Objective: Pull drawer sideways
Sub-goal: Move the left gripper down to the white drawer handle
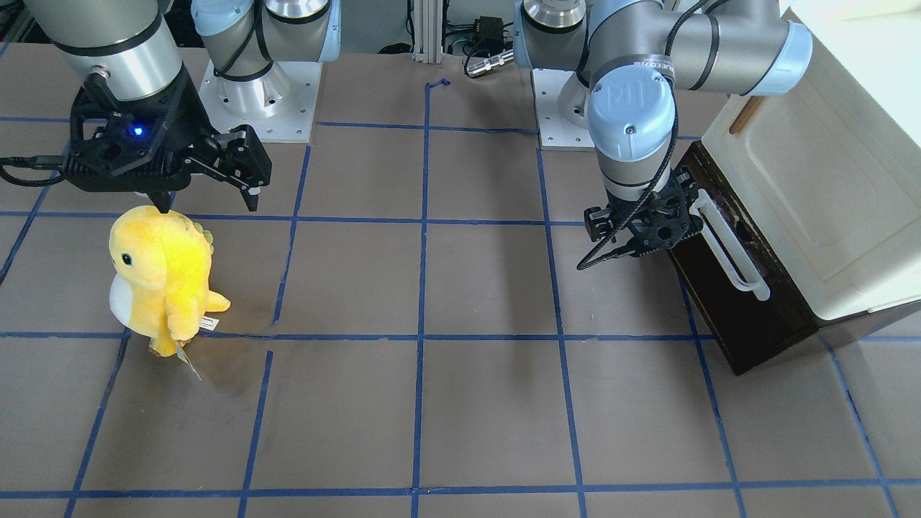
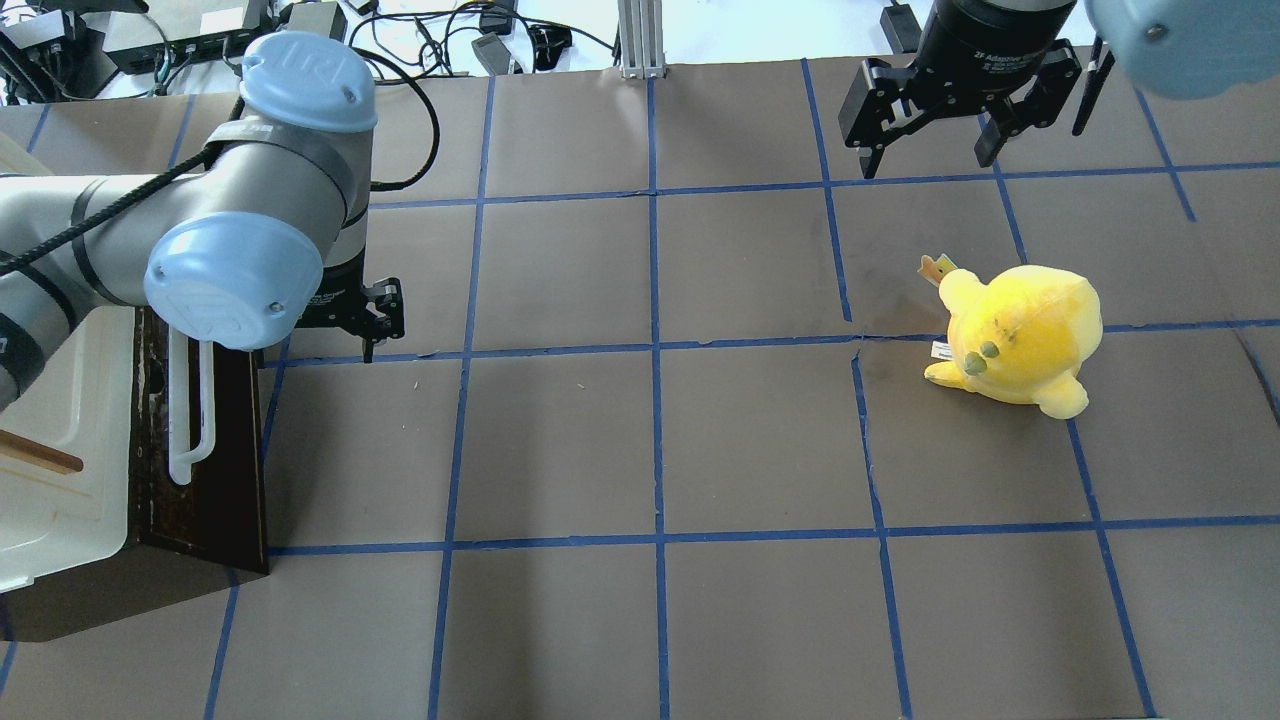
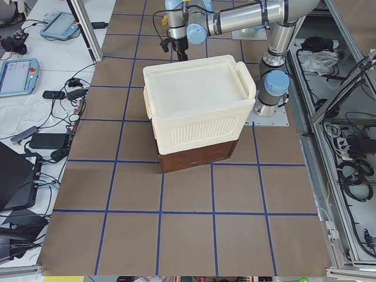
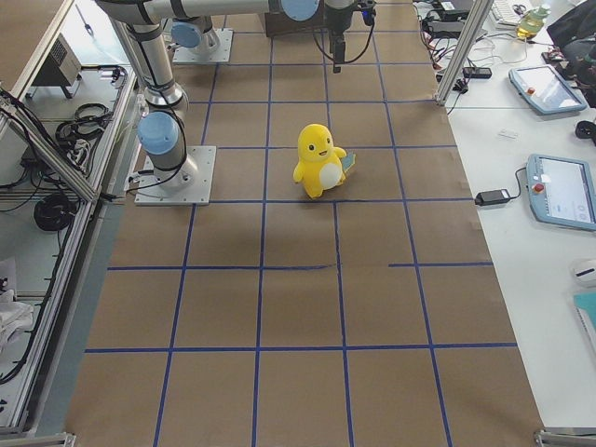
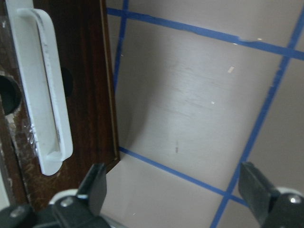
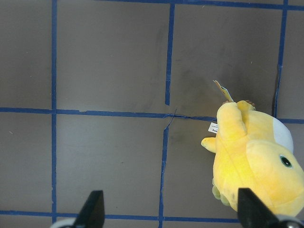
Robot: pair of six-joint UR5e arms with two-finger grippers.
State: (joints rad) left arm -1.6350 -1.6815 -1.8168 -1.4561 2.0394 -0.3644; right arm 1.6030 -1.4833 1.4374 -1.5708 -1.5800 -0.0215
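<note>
The drawer (image 1: 755, 316) has a dark brown front and a long white bar handle (image 1: 728, 248). It sits at the foot of the cream cabinet (image 1: 813, 187); none of its inside shows. My left gripper (image 1: 642, 229) is open and empty, pointing down beside the robot-side end of the handle. In the left wrist view the handle (image 5: 42, 95) lies up and left of the gripper (image 5: 175, 190), outside the jaws, and one finger (image 5: 95, 183) is over the front's corner. My right gripper (image 1: 209, 205) is open and empty, above the table behind a plush toy.
A yellow plush toy (image 1: 162, 277) stands on the table's other side, also in the right wrist view (image 6: 256, 161). The cabinet door has a small brown handle (image 2: 40, 455). Brown table mat with blue tape grid (image 1: 424, 288).
</note>
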